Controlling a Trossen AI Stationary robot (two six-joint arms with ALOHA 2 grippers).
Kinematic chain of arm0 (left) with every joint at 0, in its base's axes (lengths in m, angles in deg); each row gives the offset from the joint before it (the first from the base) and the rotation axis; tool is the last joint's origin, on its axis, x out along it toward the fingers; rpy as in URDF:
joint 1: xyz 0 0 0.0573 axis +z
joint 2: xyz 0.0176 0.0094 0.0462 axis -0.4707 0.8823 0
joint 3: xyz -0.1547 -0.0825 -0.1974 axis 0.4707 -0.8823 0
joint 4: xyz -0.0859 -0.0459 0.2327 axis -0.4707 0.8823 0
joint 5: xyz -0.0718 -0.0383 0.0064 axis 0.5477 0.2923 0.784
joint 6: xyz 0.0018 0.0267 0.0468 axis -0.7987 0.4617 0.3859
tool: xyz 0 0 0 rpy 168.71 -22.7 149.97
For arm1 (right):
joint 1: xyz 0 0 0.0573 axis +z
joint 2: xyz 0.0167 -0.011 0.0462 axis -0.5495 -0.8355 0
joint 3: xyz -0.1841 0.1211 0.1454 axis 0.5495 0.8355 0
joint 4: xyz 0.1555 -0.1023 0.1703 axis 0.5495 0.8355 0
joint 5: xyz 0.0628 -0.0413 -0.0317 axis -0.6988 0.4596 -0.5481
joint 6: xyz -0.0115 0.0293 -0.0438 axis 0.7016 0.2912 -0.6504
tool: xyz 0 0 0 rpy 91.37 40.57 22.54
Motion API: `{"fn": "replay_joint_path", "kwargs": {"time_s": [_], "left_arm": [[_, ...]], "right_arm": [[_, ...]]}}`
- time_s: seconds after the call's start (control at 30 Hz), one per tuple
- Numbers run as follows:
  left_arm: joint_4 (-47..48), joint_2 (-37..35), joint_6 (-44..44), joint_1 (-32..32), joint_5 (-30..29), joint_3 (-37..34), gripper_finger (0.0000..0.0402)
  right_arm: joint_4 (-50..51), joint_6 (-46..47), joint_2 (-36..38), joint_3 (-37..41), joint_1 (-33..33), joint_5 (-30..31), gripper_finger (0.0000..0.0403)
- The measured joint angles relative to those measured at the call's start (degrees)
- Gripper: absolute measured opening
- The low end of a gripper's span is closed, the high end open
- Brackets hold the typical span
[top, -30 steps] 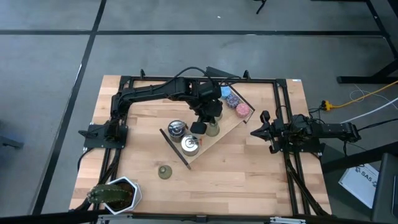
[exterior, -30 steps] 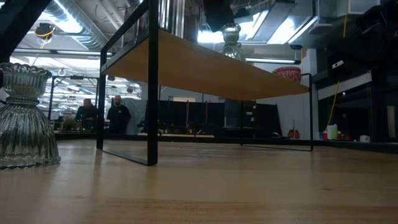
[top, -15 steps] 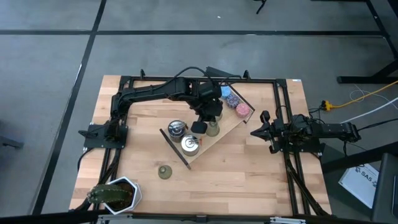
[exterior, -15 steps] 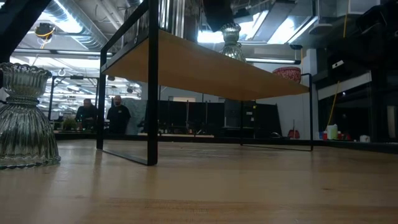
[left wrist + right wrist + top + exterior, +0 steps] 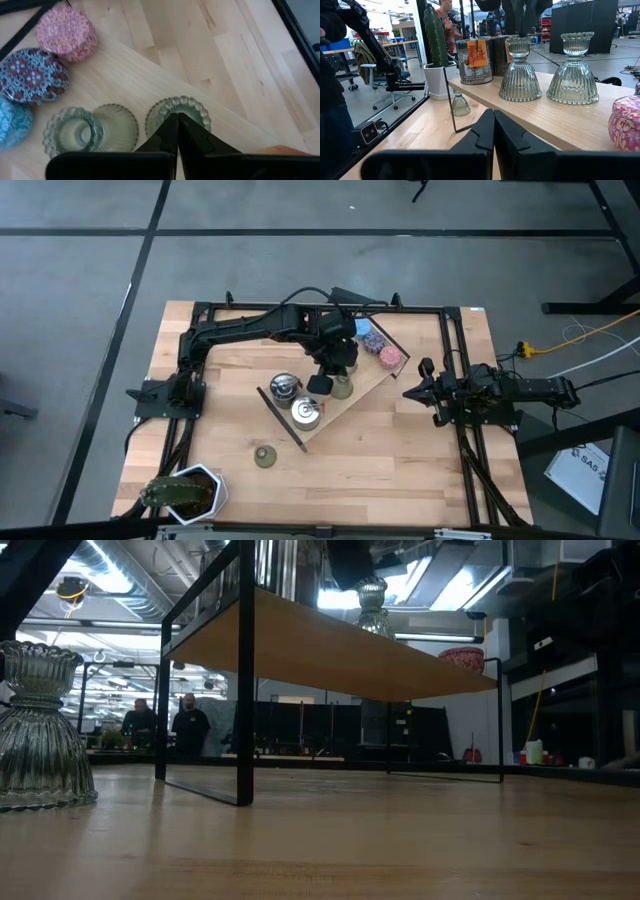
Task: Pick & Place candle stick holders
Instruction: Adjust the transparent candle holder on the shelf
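Three ribbed, greenish glass-like candle stick holders show. Two stand upright on their wide bases on the raised wooden shelf (image 5: 345, 405): one (image 5: 177, 107) under my left gripper, one (image 5: 90, 130) beside it. The third (image 5: 264, 456) stands on the table near the front; it also shows in the low view (image 5: 40, 730). My left gripper (image 5: 176, 119) is shut, pointing down over the first holder's mouth (image 5: 519, 39). My right gripper (image 5: 493, 117) is shut and empty at the table's right side (image 5: 410, 392). My left gripper's shut fingertips (image 5: 170, 125) stand over the middle of the holder's round mouth, coming from above and pointing down. I cannot tell whether they touch it. The holder stands upright on the shelf.
Two silver tins (image 5: 285, 386) (image 5: 305, 412) stand on the shelf's near end, and patterned pucks (image 5: 388, 358) on its far end. A potted cactus (image 5: 185, 492) stands at the table's front left corner. People show in the room behind (image 5: 185, 725).
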Motion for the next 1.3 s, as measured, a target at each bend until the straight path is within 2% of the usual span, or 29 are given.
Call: {"fn": "replay_joint_path", "kwargs": {"time_s": [0.6,1.07,1.3], "left_arm": [[1.73,-0.06,1.18,-0.02,1.63,-0.22,0.0002],[1.55,-0.06,1.62,0.38,-1.49,-0.22,0.0001],[-1.85,0.21,0.94,0.37,-1.32,-0.22,0.0002]], "right_arm": [[0.0,0.0,0.0,-0.02,0.01,0.0,0.001],[0.0,0.0,0.0,0.0,0.01,0.0,0.001],[0.02,0.0,0.0,0.0,-0.01,0.0,0.001]]}}
